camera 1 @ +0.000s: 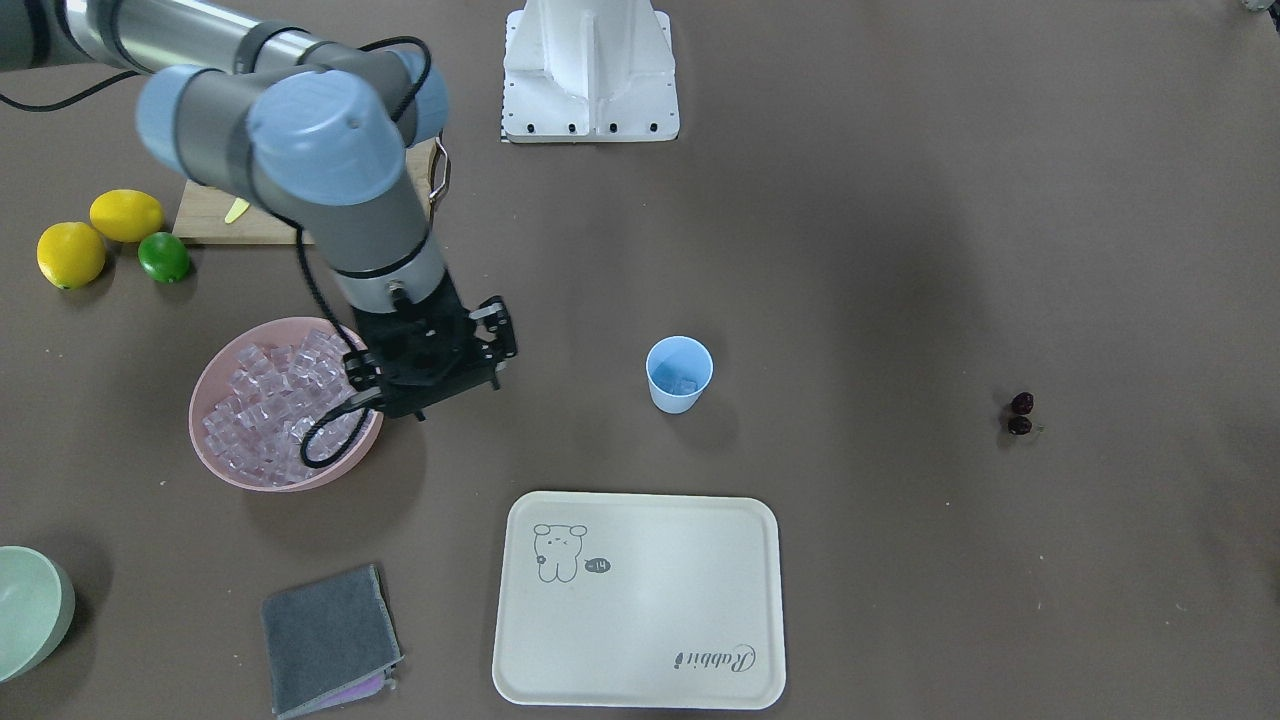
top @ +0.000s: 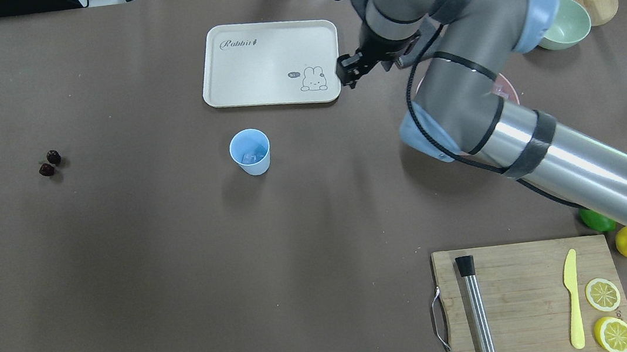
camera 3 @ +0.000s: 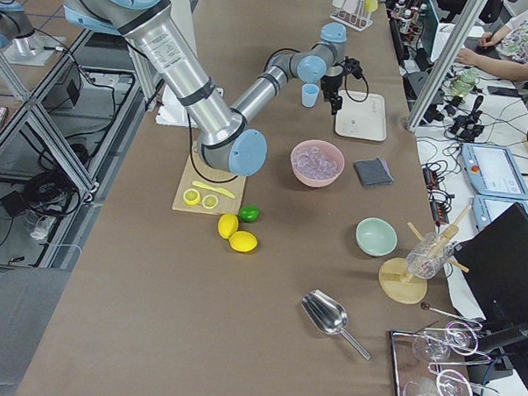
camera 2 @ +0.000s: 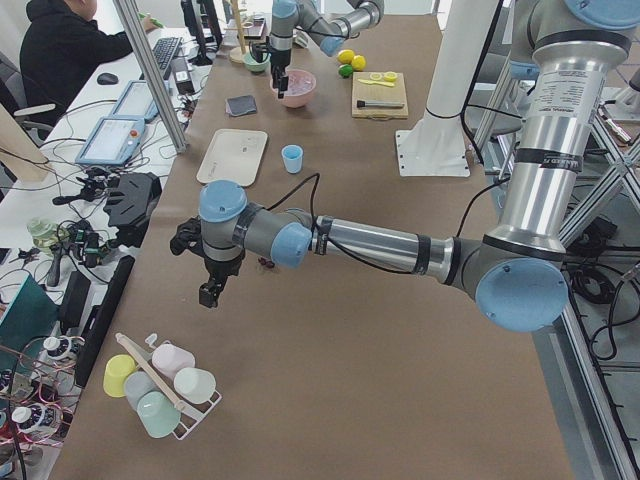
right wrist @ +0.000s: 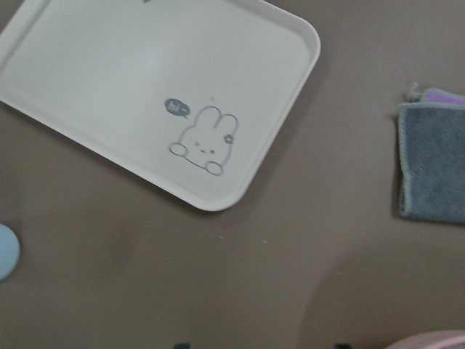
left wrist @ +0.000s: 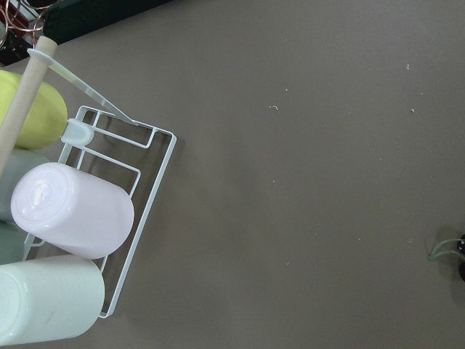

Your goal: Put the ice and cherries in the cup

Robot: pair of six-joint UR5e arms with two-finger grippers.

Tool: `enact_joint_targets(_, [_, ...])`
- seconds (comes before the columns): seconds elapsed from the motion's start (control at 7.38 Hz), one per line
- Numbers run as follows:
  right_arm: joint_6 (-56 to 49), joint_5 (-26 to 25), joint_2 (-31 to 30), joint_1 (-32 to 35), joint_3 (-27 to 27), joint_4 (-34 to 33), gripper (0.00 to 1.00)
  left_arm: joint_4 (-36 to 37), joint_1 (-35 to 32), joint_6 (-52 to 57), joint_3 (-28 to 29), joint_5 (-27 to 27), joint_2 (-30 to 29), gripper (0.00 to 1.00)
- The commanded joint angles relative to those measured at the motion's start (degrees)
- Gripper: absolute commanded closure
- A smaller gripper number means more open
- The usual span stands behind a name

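Ice-loading is judged under way: small light blue plastic cup (camera 1: 679, 373) central on worktop (camera 1: 900, 250), clear ice cube (camera 1: 682, 384) inside. Right pincer (camera 1: 432, 372) is held open over the table between the cup and the pink ice-filled bowl (camera 1: 195, 425); another cube must be gripped. Left pincer (camera 2: 210, 292): cannot tell.

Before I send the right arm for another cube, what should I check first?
1. The cup upright, mouth unobstructed: ok.
2. Ice in the cup: ok, at least one cube shows at its bottom.
3. The pink bowl stocked with cubes: ok, heaped.
4. The right gripper open and empty: ok, its wrist view shows the tips apart with nothing between.
5. The cherries in the cup: not ok, they lie on the table, well apart from it.
6. The left gripper open: cannot tell, only the side view shows it.
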Motion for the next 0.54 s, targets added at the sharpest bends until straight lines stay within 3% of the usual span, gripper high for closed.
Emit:
enact_joint_targets(0.0, [-11.6,3.6,-9.3,4.3,3.2,3.0,0.56,0.0,0.0,0.1,-0.2,0.0,0.5,0.02])
enact_joint_targets(0.41, [-16.2,2.0,-16.6,3.7,2.8,12.4,0.55,0.0,0.0,0.1,0.2,0.0,0.3,0.02])
